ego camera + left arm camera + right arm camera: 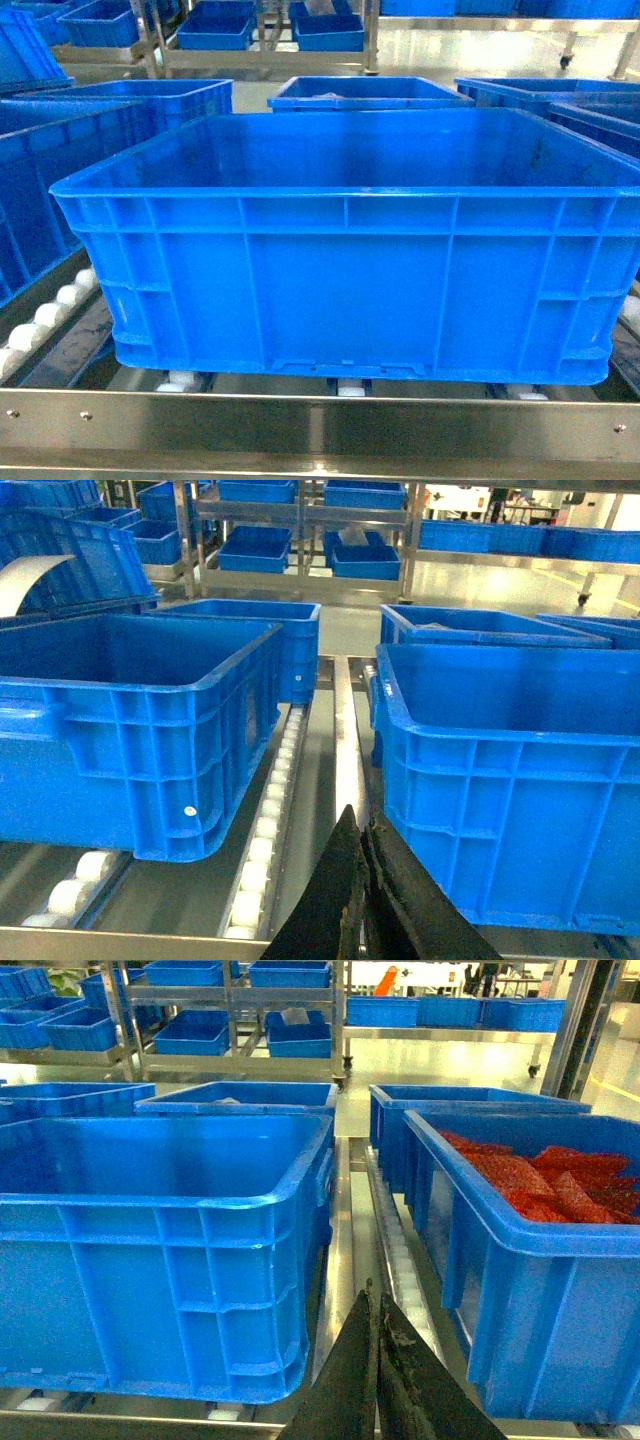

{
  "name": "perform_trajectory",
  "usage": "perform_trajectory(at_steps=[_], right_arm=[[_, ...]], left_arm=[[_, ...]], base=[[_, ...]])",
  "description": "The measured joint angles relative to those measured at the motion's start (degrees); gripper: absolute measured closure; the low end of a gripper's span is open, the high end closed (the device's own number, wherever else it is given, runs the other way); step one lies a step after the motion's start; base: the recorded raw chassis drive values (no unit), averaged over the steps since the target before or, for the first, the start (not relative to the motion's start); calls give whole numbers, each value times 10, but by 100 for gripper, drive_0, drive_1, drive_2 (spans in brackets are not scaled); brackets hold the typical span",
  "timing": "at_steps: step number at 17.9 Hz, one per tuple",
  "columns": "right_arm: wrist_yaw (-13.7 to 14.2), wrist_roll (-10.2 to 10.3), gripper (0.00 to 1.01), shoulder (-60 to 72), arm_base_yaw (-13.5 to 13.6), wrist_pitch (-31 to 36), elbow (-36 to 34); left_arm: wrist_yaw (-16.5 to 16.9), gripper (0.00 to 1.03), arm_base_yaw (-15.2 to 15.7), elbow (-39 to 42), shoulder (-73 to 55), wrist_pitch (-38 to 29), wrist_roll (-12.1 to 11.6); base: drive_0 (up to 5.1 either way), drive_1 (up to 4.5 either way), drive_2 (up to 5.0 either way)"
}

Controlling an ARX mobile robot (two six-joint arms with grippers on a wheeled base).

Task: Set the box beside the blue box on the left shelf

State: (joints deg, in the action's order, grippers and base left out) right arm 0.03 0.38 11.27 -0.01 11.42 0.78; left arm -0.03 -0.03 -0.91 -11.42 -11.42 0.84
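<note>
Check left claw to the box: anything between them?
Nothing visible. The left claw sits by the box's near left corner, over the left shelf's open roller lane. The neighbouring blue crate stands left of that lane, clear of the path.

In the middle of the head view: box (350, 270), its base hiding most white rollers (45, 315) beneath.

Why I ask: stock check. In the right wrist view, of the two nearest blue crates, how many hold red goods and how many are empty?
Crate holding red goods: 1
Empty crate: 1
Total: 2
</note>
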Motion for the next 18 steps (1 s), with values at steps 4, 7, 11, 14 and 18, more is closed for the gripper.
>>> perform_trajectory(at_steps=[4, 7, 11, 14, 18], right_arm=[[0, 0, 100, -101, 0, -122, 0], [0, 0, 100, -110, 0, -119, 0], [0, 0, 97, -110, 0, -117, 0], [-1, 0, 58, -110, 0, -117, 0], [-1, 0, 14, -110, 0, -117, 0]], left_arm=[[-1, 102, 0, 0, 98, 125, 0], [0, 102, 0, 0, 108, 120, -1], [0, 101, 0, 0, 108, 118, 0], [0, 63, 0, 0, 108, 118, -1], [0, 19, 0, 0, 108, 118, -1]], base=[[0, 0, 0], [0, 0, 0], [0, 0, 0], [0, 0, 0], [0, 0, 0]])
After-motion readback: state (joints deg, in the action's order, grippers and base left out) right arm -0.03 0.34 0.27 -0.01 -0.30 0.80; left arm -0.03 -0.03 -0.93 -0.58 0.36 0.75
